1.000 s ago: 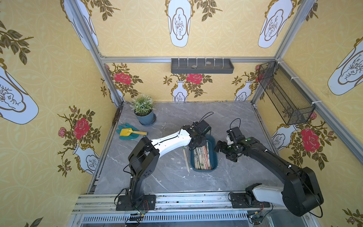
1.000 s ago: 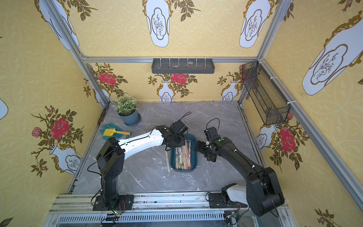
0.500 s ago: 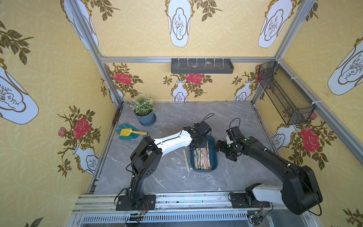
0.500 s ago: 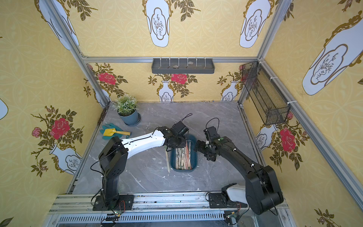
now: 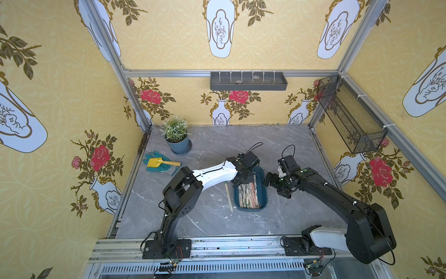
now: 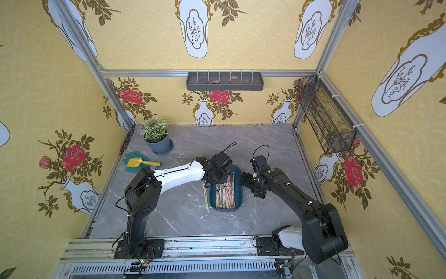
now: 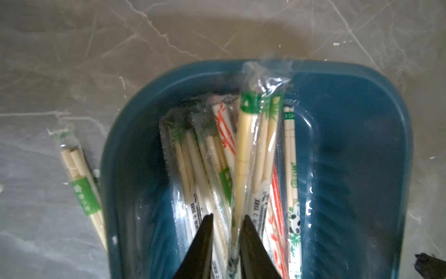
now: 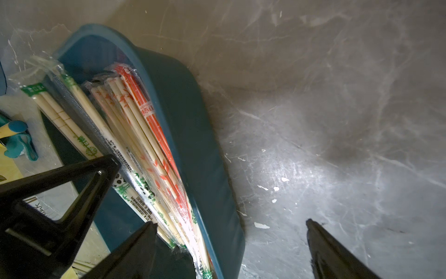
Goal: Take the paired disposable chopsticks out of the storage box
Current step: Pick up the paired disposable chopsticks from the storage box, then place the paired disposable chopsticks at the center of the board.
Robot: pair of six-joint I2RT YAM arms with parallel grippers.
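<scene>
- storage box (image 7: 362, 149): smooth, glossy teal plastic.
- paired disposable chopsticks (image 7: 243, 149) inside the storage box: pale matt wood in clear, crinkled, shiny film sleeves.
- table (image 8: 337, 145) around the storage box: smooth grey marble look, scuffed, with a faint sheen.

Both top views hang high over my bench (image 5: 212, 222), side by side at six o'clock, facing down toward twelve, whole cell in frame. Left wrist camera's right down on the storage box (image 7: 350, 145); my right wrist camera catches that box (image 8: 193, 145) close from three o'clock.
</scene>
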